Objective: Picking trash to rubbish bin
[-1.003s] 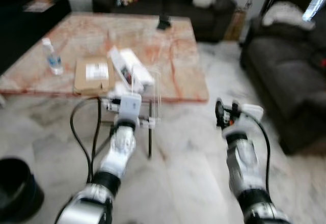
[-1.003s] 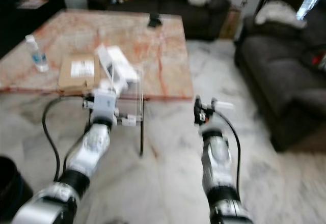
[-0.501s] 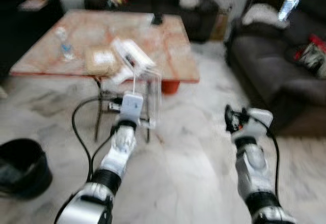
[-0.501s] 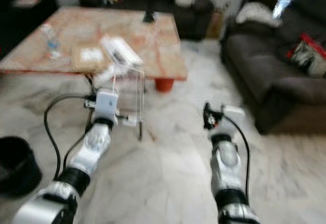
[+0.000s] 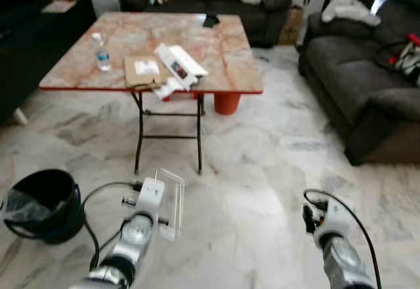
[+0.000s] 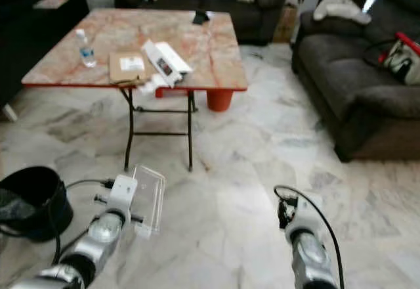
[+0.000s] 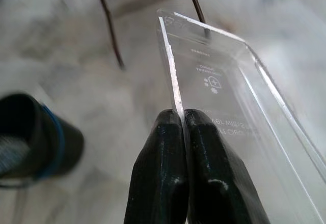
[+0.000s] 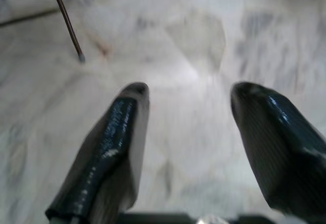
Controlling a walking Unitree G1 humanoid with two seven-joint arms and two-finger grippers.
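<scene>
Left gripper (image 7: 182,114): fingers pressed together on the edge of a clear plastic tray (image 7: 229,107), held above the marble floor (image 5: 262,190), forward of the robot at 11 o'clock. Black rubbish bin (image 5: 41,203): on the floor at 9 o'clock of the tray, near. Right gripper (image 8: 188,94): fingers spread wide, empty, over bare floor. Folding table (image 5: 223,52): 12 o'clock, well apart.

Open marble floor (image 5: 262,197) ahead; folding table (image 5: 216,72) legs beyond, black bin (image 5: 41,203) left, sofa (image 5: 367,98) right.
</scene>
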